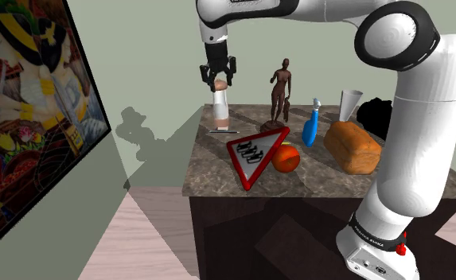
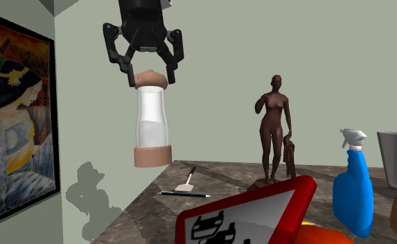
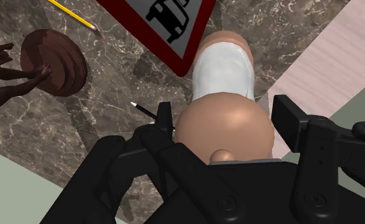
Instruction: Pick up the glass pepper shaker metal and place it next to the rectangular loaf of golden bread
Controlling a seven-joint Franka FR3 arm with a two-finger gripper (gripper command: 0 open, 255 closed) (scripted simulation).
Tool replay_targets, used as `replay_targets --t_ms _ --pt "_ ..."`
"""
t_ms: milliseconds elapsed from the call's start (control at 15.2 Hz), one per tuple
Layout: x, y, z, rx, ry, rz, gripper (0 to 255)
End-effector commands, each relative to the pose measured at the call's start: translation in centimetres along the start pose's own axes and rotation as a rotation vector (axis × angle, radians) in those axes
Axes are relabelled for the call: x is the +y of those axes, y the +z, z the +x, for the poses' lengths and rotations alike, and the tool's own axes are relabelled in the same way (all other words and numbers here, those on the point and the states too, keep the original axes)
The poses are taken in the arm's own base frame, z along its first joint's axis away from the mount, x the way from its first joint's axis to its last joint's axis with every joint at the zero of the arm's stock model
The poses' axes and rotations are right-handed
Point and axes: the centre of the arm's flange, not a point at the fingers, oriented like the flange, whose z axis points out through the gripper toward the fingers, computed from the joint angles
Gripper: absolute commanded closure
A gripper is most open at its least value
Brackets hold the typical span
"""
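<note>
Golden-brown loaf, blue spray bottle (white trigger), red-rimmed sign

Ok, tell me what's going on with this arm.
The white arm's gripper is shut on the cap of the clear pepper shaker and holds it upright in the air above the marbled counter. The golden loaf lies toward the counter's other end, with a brown figurine, a red-rimmed triangular sign and a blue spray bottle between. The shaker is picked up, not yet placed by the loaf.

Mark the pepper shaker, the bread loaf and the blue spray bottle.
pepper shaker point(image 2: 152, 114), second exterior view, its clear body.
bread loaf point(image 1: 352, 147), shoulder view, its top crust.
blue spray bottle point(image 2: 353, 194), second exterior view, its blue body.
</note>
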Motion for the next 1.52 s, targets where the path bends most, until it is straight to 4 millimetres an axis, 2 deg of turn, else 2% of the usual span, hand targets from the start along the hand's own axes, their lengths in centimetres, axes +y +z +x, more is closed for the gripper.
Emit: replay_targets --t_ms 0,858,1452 --pt "0.2 -1.1 -0.1 0.000 0.000 0.000 255" --pt "1.2 -7.6 -0.1 0.000 0.000 0.000 255" --pt "10.1 -6.3 -7.9 0.000 0.000 0.000 255"
